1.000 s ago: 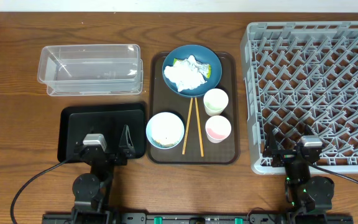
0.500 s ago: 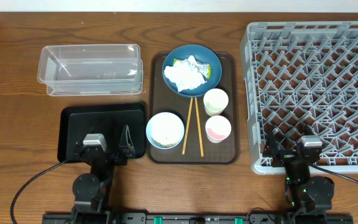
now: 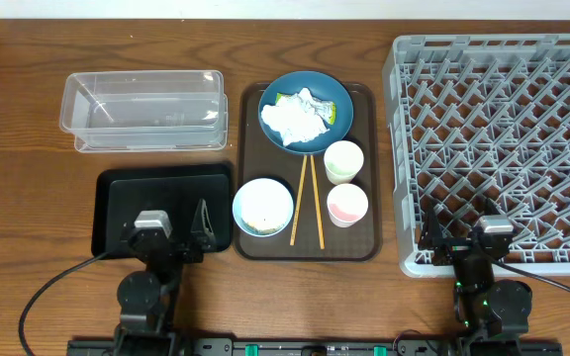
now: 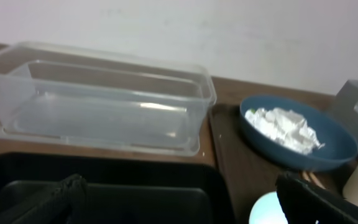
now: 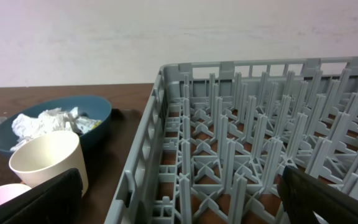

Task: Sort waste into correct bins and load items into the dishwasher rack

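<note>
Change over the last second is next to nothing: the left gripper [image 3: 159, 225] has crept a hair over the black tray [image 3: 166, 186], and the right gripper [image 3: 483, 235] has not budged at the near edge of the dishwasher rack [image 3: 503, 129]. No object has shifted. My read is that the task is at its very start, with nothing sorted and nothing loaded.

Both claws stand wide apart and hold nothing; each wrist view shows one finger in either lower corner.

Crumpled tissue [image 3: 298, 117] and its yellow-green wrapper [image 3: 285, 99] lie on the dark blue dish [image 3: 342, 102] at the far end of the brown serving tray [image 3: 366, 114]. Also on that tray are the white bowl [image 3: 262, 206] at the near left, the greenish cup [image 3: 343, 159] with the pinkish cup [image 3: 347, 205] just in front of it, and the chopsticks [image 3: 308, 203] between bowl and cups. The clear tub [image 3: 146, 109] is empty, left of the dish and behind the black tray.

Hard to see:
- Rice grains in the bowl are only a faint speckle at its near edge, so I can't judge how much there is.
- The left arm covers the near part of the black tray from overhead.
- The left wrist view is blurred and crops the bowl to a pale blob.
- The right wrist view cuts the pinkish cup at the corner, and the chopsticks don't show there at all.
- The rack's near rim is partly hidden under the right arm.
</note>
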`<action>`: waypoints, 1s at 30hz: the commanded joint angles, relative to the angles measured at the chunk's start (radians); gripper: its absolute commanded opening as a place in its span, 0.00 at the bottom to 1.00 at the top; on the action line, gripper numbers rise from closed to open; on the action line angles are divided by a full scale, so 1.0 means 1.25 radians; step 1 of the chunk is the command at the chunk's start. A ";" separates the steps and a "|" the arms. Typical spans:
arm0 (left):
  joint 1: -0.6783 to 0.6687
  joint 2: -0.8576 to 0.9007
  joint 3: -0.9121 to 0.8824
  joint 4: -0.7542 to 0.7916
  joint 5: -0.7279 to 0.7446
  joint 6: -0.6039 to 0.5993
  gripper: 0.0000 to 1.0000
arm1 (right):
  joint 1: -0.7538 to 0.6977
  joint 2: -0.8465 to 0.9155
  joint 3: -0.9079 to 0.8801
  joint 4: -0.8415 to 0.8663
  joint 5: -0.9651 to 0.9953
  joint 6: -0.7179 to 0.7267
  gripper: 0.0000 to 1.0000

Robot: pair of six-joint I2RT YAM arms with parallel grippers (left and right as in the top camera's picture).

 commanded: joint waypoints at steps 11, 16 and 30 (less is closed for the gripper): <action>0.003 0.242 0.204 -0.222 0.009 -0.022 1.00 | 0.006 0.132 0.101 -0.107 0.060 0.038 0.99; 0.003 0.368 0.335 -0.313 0.019 -0.022 1.00 | 0.006 0.266 0.231 -0.196 0.064 0.048 0.99; 0.003 0.756 0.773 -0.793 0.142 -0.022 1.00 | 0.006 0.684 0.619 -0.562 -0.025 0.047 0.99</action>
